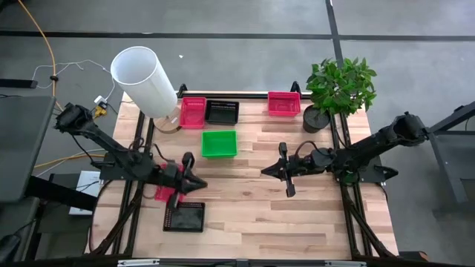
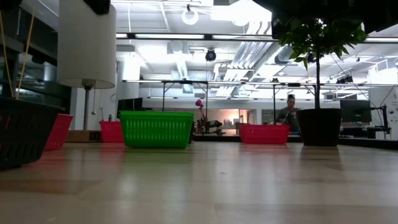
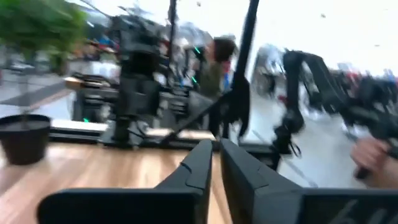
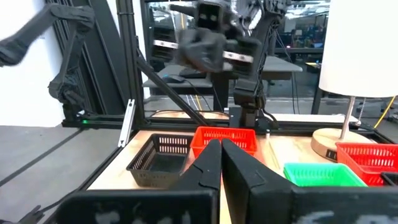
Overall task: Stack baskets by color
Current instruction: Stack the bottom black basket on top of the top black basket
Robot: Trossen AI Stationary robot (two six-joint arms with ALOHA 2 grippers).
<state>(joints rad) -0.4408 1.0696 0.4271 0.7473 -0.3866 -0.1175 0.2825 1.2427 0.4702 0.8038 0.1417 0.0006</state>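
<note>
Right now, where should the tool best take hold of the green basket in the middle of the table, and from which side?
Probably one long rim wall of the green basket, approached from above. It sits upright with its open top facing up, apart from the other baskets, so one finger can go inside and one outside.

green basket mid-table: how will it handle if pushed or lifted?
The green basket has thin mesh walls, so it is probably light and a bit flexible. Low and wide with a flat base, it should slide on the wooden table rather than tip. An edge pinch probably suits it.
</note>
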